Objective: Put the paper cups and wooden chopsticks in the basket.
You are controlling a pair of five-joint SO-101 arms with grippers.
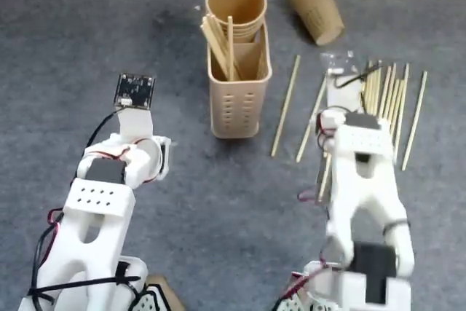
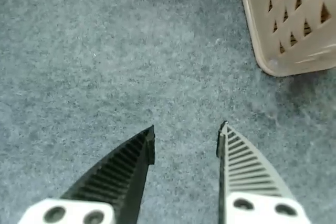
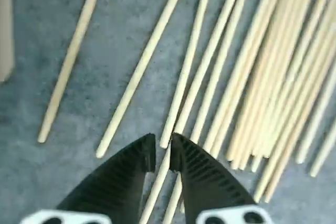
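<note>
A tan slotted basket (image 1: 233,100) stands upright at the middle back, holding a stack of paper cups (image 1: 235,4) and several wooden chopsticks (image 1: 218,45). Another paper cup (image 1: 319,11) lies on its side behind and to the right. Loose chopsticks (image 1: 386,96) are spread on the carpet to the right of the basket. My right gripper (image 3: 163,148) is down among these chopsticks (image 3: 273,72), its fingers nearly shut and empty. My left gripper (image 2: 186,137) hangs open over bare carpet, with the basket's corner (image 2: 294,30) ahead and to one side.
Grey carpet (image 1: 87,34) covers the whole table. Two single chopsticks (image 1: 285,107) lie between the basket and the right arm (image 1: 360,172). The left arm (image 1: 109,180) stands left of the basket over open carpet.
</note>
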